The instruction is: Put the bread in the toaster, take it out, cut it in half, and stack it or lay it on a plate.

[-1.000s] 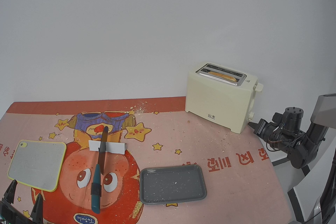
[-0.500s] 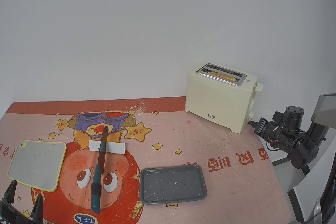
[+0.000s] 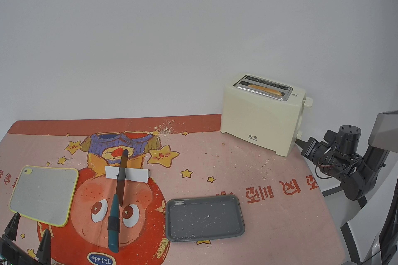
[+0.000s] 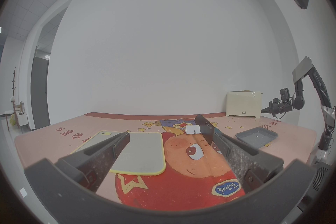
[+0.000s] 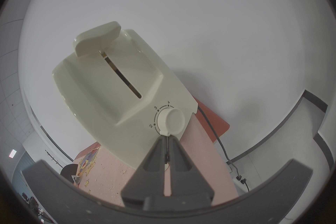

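Right gripper (image 3: 299, 140) has pushed in against the toaster (image 3: 259, 121) since a second ago. The toaster has shifted slightly to the right and back. Nothing else on the table has moved.

Head view: right gripper's tips touch the toaster's end face, low down by the dial. Bread (image 3: 265, 90) sits down in the toaster slot, up and beyond the right gripper, with its top edge showing. Left gripper (image 3: 28, 237) is at the near table corner with its fingers apart and nothing between them. Cutting board (image 3: 43, 194) lies just ahead of it. Knife (image 3: 116, 203) lies a little to its right, blade resting over a white holder (image 3: 137, 174). Grey tray (image 3: 203, 218) lies farther to its right, about midway between the two grippers, with only crumbs in it.

Left wrist view: left gripper (image 4: 162, 128) is spread wide over the tablecloth (image 4: 175, 179). Cutting board (image 4: 140, 154) lies just past its fingertips. White holder (image 4: 193, 129) sits beyond the board. Grey tray (image 4: 257, 136), toaster (image 4: 244, 104) and right gripper (image 4: 271, 109) are well away on the far side.

Right wrist view: right gripper (image 5: 167, 139) has its fingers pressed together, tips on the lower edge of the dial (image 5: 170, 120). Toaster (image 5: 105, 95) end face is right in front of it. Lever (image 5: 97, 38) is at the top of its track, beyond the dial. Cord (image 5: 217, 137) runs off beside the gripper.
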Robot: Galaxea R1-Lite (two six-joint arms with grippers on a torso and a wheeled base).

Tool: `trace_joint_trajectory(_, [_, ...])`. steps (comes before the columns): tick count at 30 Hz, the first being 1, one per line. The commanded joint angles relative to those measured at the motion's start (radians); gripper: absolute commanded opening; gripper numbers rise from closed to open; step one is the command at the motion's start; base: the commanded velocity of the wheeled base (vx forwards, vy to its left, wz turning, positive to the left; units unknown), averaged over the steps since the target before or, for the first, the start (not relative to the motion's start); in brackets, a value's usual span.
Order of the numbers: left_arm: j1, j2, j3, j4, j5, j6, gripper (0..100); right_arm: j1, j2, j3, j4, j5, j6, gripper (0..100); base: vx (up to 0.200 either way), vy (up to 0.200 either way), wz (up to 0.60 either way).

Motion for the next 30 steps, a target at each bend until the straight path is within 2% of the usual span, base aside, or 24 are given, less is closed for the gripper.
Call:
trace_joint_trajectory(1, [0.0,-0.004,0.018,0.0,0.0,0.0,100,0.01,0.007,0.01,0.001,0.001,-0.001,0,0.0,0.0,0.0])
trace_joint_trajectory(11, [0.0,-0.004,0.018,0.0,0.0,0.0,100,0.009,-0.01,0.033,0.007,-0.001,-0.001,0,0.0,0.0,0.0])
trace_joint_trajectory(15, [0.0,-0.004,0.018,0.0,0.0,0.0,100,0.001,-0.082,0.048,0.021,0.001,-0.002,0,0.0,0.0,0.0])
trace_joint_trajectory(26, [0.0,-0.004,0.018,0.0,0.0,0.0,100,-0.014,-0.369,0.028,0.229,0.01,-0.005,0,0.0,0.0,0.0])
trace_joint_trajectory(29, [0.0,-0.004,0.018,0.0,0.0,0.0,100,-0.014,-0.422,0.031,0.255,0.004,-0.042,0,0.0,0.0,0.0])
trace_joint_trajectory(30, [0.0,-0.004,0.018,0.0,0.0,0.0,100,-0.014,-0.441,0.034,0.262,0.002,-0.079,0,0.0,0.0,0.0])
